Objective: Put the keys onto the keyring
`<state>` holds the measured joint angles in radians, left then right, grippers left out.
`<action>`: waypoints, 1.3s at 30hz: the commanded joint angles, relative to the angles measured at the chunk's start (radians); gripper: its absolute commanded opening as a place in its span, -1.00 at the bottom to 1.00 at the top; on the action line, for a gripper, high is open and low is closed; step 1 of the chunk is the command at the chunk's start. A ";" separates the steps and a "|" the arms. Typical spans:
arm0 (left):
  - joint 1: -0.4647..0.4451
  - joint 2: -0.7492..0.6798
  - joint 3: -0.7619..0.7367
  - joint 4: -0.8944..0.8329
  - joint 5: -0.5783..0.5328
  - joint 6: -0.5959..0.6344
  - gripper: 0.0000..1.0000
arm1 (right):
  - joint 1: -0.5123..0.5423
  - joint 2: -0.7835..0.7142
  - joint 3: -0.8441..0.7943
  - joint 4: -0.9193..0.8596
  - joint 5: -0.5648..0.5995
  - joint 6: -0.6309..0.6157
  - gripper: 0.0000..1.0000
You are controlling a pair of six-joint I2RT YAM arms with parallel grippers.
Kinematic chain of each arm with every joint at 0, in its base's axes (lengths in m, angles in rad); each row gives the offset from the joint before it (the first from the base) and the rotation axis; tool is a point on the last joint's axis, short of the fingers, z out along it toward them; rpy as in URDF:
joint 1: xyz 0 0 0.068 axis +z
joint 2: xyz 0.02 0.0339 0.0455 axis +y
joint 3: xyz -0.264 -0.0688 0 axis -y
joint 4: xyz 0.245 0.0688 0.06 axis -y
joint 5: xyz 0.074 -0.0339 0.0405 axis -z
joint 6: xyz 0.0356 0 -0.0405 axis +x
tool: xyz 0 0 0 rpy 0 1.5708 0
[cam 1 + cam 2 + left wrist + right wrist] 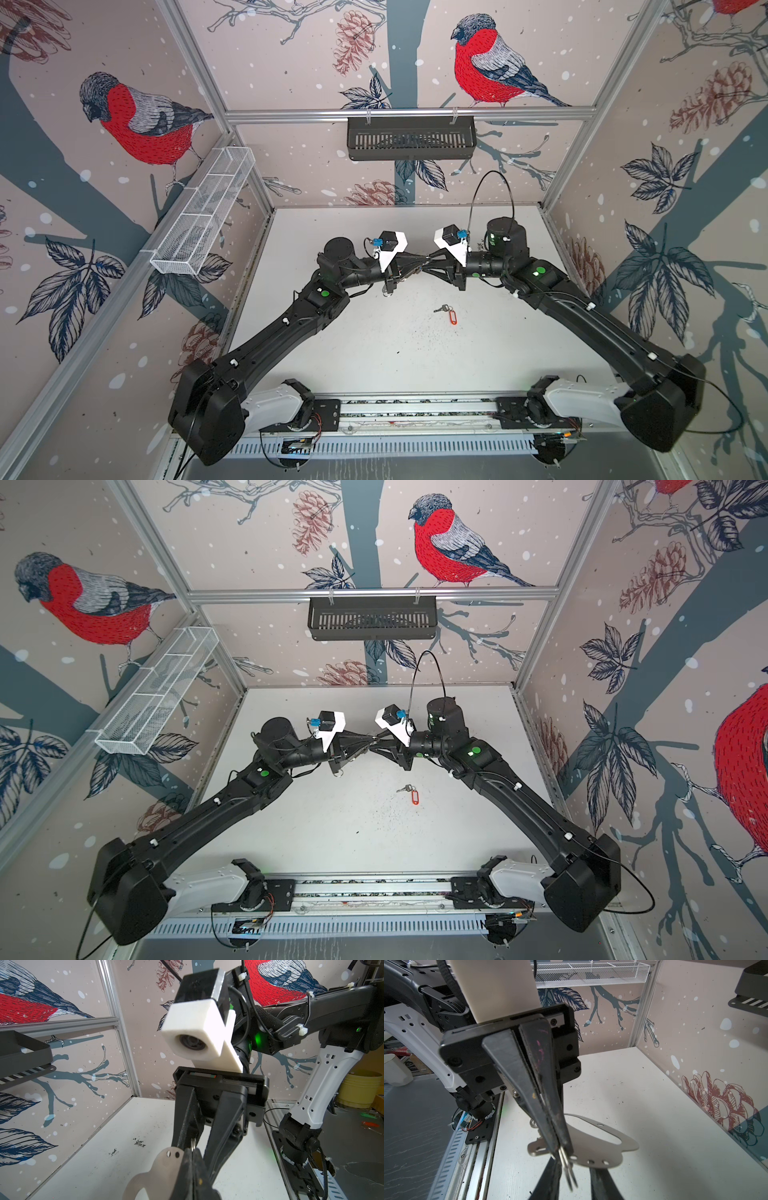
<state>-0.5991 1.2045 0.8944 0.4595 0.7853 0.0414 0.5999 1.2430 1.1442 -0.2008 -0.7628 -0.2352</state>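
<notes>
Left end effector [563,1152] clamped tight on flat grey D-shaped keyring [591,1153], mid-air over white bench [374,353]. Right end effector [575,1178] fingers slightly apart, flanking thin metal split ring [568,1169]. 1 silver key [441,308] with red-orange oblong tag [452,318] lies flat on bench.

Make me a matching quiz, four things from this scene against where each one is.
1 flat grey D-shaped plate
2 silver key with red-orange tag
3 black slotted basket
4 white wire-mesh basket

A hung on the back rail
B lying on the white table
C mounted on the left wall
D clamped in the left gripper

Pairs: 1D, 2B, 3A, 4C
</notes>
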 commanded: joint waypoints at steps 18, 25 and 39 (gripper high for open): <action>-0.001 -0.022 -0.027 0.088 0.001 -0.030 -1.00 | -0.004 -0.046 -0.017 0.021 0.023 -0.008 -0.08; -0.001 -0.024 -0.048 0.131 -0.007 -0.051 -1.00 | -0.026 -0.104 -0.045 0.019 0.044 -0.002 -0.17; -0.002 -0.022 -0.048 0.122 0.002 -0.042 -1.00 | -0.032 -0.113 -0.063 0.048 0.006 0.007 -0.69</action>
<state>-0.5995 1.1847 0.8452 0.5381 0.7815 0.0002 0.5678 1.1271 1.0790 -0.1989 -0.7296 -0.2356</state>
